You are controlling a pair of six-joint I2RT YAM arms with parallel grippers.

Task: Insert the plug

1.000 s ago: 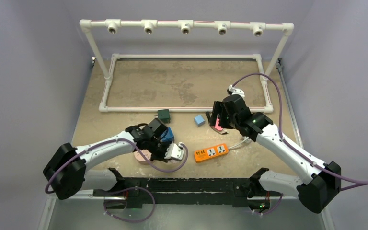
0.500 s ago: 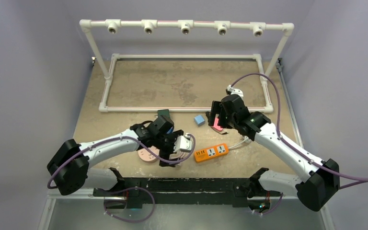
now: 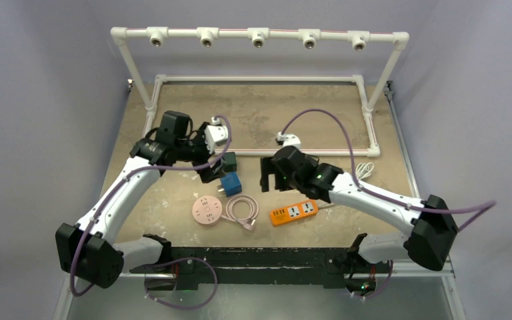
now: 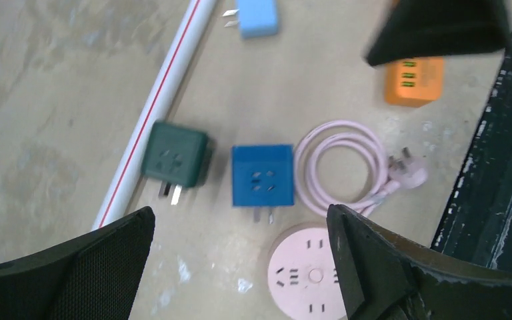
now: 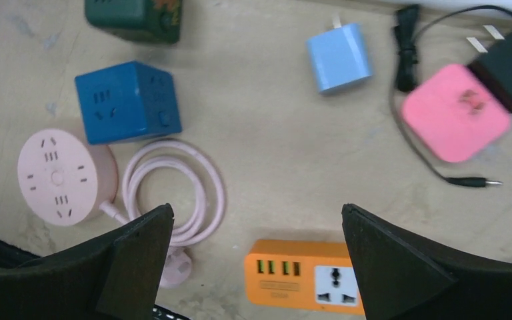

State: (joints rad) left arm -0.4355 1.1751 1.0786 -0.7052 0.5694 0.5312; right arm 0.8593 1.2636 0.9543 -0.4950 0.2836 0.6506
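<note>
Top external: both arms hang over the counter (image 3: 273, 113), neither carrying anything.
Left jaws: the left gripper's (image 4: 240, 215) are spread wide and empty, over the blue cube socket (image 4: 262, 175).
Right jaws: the right gripper's (image 5: 257, 212) are equally wide and empty, likely readied for a pick.
Plug: the pink plug (image 4: 408, 175) lies loose on the counter at the end of its coiled pink cord (image 4: 305, 170), near the orange power strip (image 3: 294, 212), its probable socket.

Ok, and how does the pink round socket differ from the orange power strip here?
The pink round socket is a disc with outlets spread over its top; the orange power strip is a flat bar. The orange power strip carries USB ports at one end; the pink round socket shows none. Both lie face up on the table, nothing plugged in.
</note>
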